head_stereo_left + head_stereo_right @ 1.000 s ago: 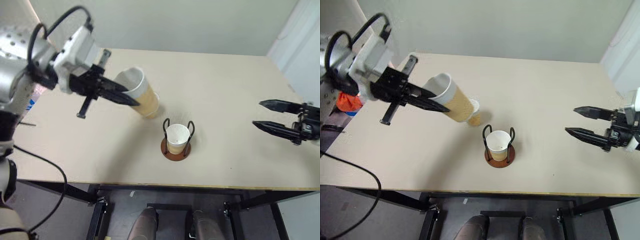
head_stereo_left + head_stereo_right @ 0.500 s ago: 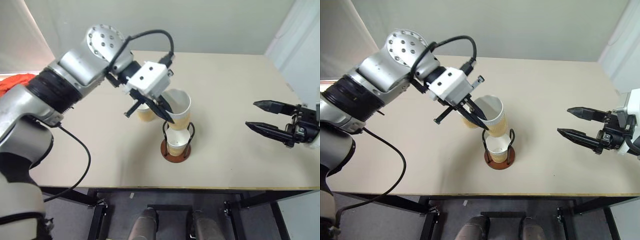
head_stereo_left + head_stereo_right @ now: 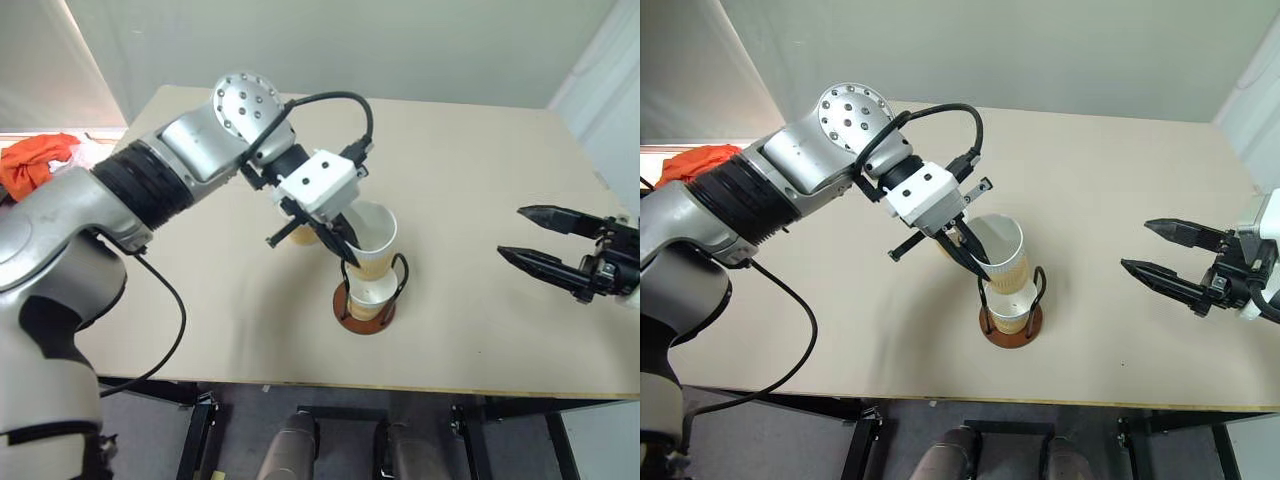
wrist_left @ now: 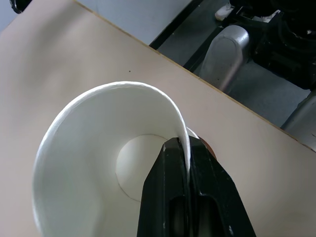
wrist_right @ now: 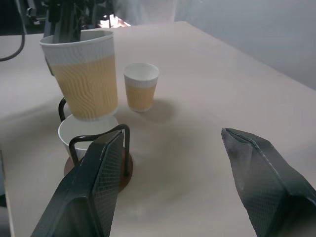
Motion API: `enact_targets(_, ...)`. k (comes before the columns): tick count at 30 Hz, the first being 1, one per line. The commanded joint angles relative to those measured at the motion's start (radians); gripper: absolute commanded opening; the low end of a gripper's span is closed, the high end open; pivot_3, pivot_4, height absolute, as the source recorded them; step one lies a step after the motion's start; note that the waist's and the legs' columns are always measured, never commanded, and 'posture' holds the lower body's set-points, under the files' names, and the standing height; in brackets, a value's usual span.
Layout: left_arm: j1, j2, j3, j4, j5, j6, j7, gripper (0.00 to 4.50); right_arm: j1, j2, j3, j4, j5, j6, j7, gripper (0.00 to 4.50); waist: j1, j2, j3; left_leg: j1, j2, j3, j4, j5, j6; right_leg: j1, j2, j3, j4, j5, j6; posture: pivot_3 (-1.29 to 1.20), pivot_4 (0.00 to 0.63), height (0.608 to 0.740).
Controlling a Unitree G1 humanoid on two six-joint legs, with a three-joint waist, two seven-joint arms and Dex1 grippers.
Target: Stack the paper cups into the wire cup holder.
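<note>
Over table [image 3: 480,180], left gripper [image 3: 345,243] angles down gripping cup [image 3: 372,240].

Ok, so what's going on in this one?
The robot is stacking paper cups into a wire cup holder on the table. Its left hand pinches the rim of one cup and holds it just above the cup already in the holder, not yet seated. A third cup stands on the table behind the holder. The right hand hangs open over the table's right side, holding nothing.
</note>
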Motion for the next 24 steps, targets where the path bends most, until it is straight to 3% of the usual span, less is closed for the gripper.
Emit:
enact_targets(1,0.000,-0.013,0.012,-0.017,-0.002,0.003,-0.039,0.41,-0.002,-0.020,-0.038,-0.025,0.018,-0.004,-0.017,3.35,0.001,0.000,0.000,0.000,0.000,0.001,0.000,-0.001,0.001,0.000,0.000,0.000,0.000,0.000,0.000,0.00,0.150,0.740)
enact_targets(10,0.033,-0.078,0.072,0.073,0.130,-0.022,-0.039,3.24,-0.009,-0.015,-0.004,-0.024,0.017,-0.012,-0.036,3.35,0.000,0.000,0.000,0.003,0.000,0.002,0.002,0.001,0.001,0.000,0.000,0.001,0.002,0.005,-0.003,0.00,0.150,0.740)
enact_targets(15,0.042,-0.149,0.246,0.361,0.334,-0.056,-0.034,3.24,-0.045,-0.012,0.041,0.001,0.007,-0.026,-0.035,3.35,0.000,0.000,0.000,0.003,0.000,0.003,0.002,0.004,0.004,0.000,0.000,0.002,0.001,0.006,-0.003,0.00,0.150,0.740)
enact_targets(19,0.045,-0.142,0.348,0.616,0.521,-0.096,0.011,3.24,-0.088,-0.002,0.093,0.017,0.007,-0.038,-0.032,3.35,-0.009,0.002,0.000,0.003,0.000,0.006,0.002,0.006,0.008,-0.001,0.000,0.003,0.001,0.007,-0.007,0.00,0.150,0.740)
enact_targets(24,0.065,-0.150,0.469,0.762,0.655,-0.099,0.019,3.24,-0.125,-0.002,0.141,0.044,-0.008,-0.054,-0.024,3.35,-0.009,0.002,0.000,0.001,0.000,0.008,0.002,0.009,0.007,-0.003,0.000,0.005,0.000,0.007,-0.007,0.00,0.150,0.740)
